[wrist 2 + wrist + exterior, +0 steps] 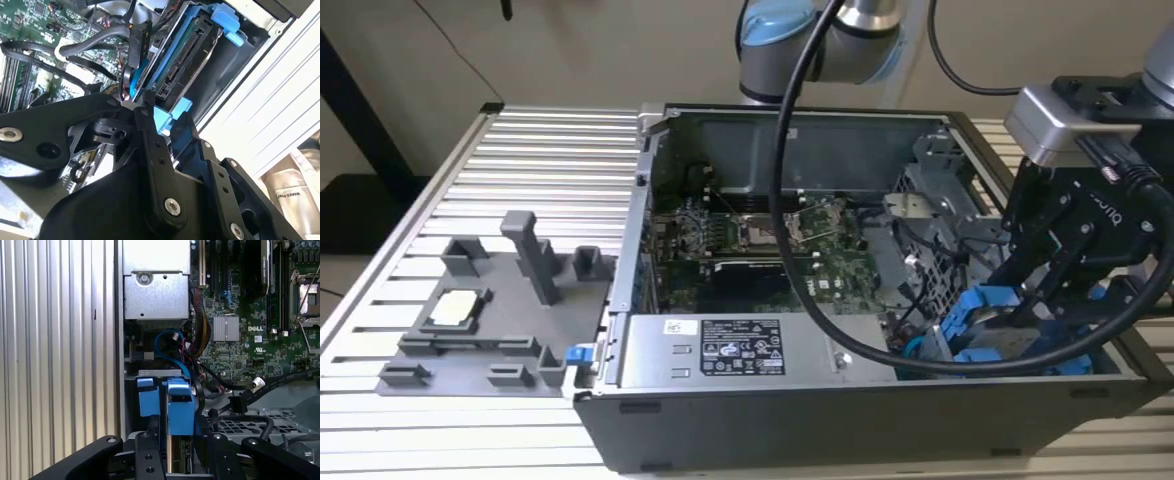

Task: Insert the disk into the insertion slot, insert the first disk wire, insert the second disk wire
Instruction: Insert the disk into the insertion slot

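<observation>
Gripper (1021, 315) down low just beside the power-supply box (720, 352), on the exterior view's right of it, and its two fingers (149, 457) are clamped tight on the blue end tab of the disk (180, 407). Disk stands on edge, and here's the key line-up: its long axis runs straight away from the gripper, down into the insertion slot (150, 373), so push direction and disk length look to be one and the same. Carrier sits between the slot's walls, close by the power-supply box; whether it's fully home, can't tell. In the second wrist view the disk's connector edge (182, 55) looks bare, with a black plug (140, 37) hanging just beside it. By my reading, neither wire is in yet.
</observation>
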Available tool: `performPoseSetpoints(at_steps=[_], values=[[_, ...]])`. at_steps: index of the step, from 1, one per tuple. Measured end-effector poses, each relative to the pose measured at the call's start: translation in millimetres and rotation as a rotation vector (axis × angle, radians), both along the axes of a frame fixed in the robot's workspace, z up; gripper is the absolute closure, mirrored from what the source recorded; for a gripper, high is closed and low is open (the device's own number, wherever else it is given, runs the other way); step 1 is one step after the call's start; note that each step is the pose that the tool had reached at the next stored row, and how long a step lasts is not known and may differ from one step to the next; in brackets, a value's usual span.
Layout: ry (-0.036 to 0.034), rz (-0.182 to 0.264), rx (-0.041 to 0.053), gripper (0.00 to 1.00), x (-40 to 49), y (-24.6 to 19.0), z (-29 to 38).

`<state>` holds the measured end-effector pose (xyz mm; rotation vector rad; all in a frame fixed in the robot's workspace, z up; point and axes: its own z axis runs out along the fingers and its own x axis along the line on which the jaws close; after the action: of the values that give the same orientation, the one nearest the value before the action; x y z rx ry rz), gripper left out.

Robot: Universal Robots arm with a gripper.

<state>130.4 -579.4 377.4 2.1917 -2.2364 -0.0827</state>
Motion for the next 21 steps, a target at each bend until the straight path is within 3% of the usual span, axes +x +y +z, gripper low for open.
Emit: performPoseSetpoints(at_steps=[11,13,15,21], values=[[0.0000,0.000,-0.0007,0.60,0.0,0.0,0.1],[0.0000,0.000,-0.0007,0.51,0.0,0.0,0.0],[-0.0001,0.000,-0.0009,0.51,0.0,0.2,1.1],[0.0001,0.000,-0.0008,0.51,-0.1,0.3,24.0]])
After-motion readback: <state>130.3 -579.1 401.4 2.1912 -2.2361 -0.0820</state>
